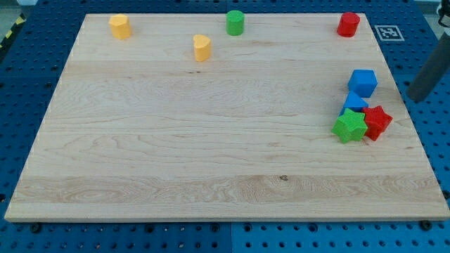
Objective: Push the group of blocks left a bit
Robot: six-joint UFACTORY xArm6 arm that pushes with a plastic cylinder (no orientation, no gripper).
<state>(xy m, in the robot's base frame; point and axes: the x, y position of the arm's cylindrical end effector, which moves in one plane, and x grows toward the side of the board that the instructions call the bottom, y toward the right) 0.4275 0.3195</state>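
One camera looks down steeply on the whole wooden board [211, 140].

Clustered blue cube [363, 82]; blue block [354, 102]; green star [349, 126]; red star [377, 121]

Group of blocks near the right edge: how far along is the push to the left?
Done: nothing yet, by the look of it. The blue cube, blue block, green star and red star sit bunched near the view's right edge of the board. In hand: my tip is at the view's right of the cluster, apart from the blocks. Left: make contact and push the group leftward.
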